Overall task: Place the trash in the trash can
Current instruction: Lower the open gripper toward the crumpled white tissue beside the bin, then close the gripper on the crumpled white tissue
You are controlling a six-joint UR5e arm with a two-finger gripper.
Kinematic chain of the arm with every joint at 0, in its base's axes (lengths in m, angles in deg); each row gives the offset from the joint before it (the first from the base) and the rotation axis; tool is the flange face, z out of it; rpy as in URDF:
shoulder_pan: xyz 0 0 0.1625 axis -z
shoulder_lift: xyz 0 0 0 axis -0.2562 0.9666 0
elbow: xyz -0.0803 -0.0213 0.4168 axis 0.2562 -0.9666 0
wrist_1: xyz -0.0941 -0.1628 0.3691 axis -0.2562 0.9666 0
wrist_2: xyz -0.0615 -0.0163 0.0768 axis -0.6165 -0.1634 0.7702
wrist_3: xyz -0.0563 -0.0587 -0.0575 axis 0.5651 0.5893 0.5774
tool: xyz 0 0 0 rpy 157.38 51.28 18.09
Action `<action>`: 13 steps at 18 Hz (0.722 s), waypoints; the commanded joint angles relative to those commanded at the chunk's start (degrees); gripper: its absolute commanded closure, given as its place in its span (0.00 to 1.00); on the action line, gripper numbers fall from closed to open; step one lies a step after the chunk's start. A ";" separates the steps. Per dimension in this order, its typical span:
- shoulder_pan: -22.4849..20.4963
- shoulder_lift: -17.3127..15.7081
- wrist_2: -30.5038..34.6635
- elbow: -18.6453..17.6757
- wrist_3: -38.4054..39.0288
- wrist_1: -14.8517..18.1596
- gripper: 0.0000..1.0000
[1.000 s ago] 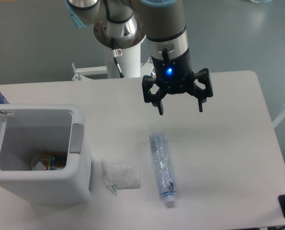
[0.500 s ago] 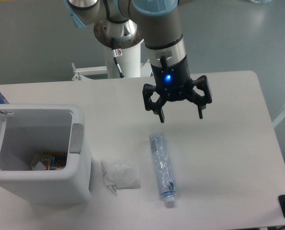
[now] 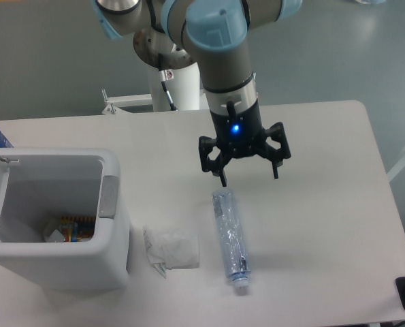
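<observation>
The open, empty tool hangs well above the far end of the flattened bottle, which lies lengthwise toward the camera on the tabletop, beside the tissue.

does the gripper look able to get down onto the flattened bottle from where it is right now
Probably yes. The open gripper hangs just beyond the flattened bottle, at the end away from its white cap, and nothing lies between them. The tissue wad sits apart, toward the trash can.
</observation>
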 joint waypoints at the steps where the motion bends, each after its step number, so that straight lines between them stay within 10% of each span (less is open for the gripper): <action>1: 0.00 0.18 -0.09 -0.61 -1.67 0.00 0.00; 13: 4.92 6.59 -0.09 -5.45 -19.18 -1.31 0.00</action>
